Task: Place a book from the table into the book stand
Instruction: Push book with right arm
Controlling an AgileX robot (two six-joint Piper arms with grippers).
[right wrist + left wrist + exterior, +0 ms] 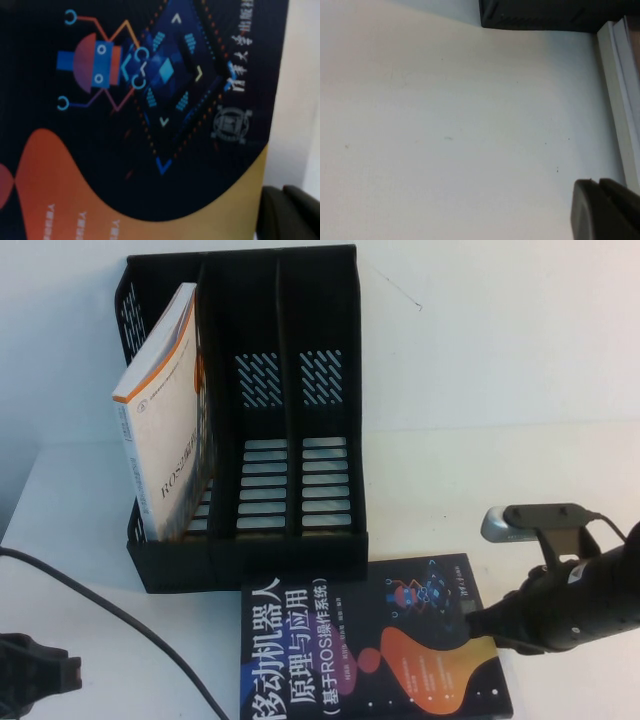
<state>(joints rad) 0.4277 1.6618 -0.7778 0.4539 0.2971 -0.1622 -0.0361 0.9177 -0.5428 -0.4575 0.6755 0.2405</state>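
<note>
high/step: push phase, judging by layout. The book (375, 645) lies flat on the table (480, 460), touching the front of the book stand (250, 410); not yet lifted
high/right gripper (478, 625): low over the book's right edge, at the cover; can't tell if fingers are apart or together
high/left gripper (30, 675): parked at near-left table edge, well away from the book; finger state can't tell
high/stand: white orange-edged book (165, 415) leans in the left compartment; middle and right compartments free
high/next: needs a push to the left, then tip upright and feed into a free slot
high/text: cover reads "移动机器人 原理与应用 (基于ROS操作系统)"; white book's front cover shows "ROS"
left wrist: bare table, stand's base at the frame edge
right wrist: cover close up, robot graphic, round seal and publisher characters, not legible
</note>
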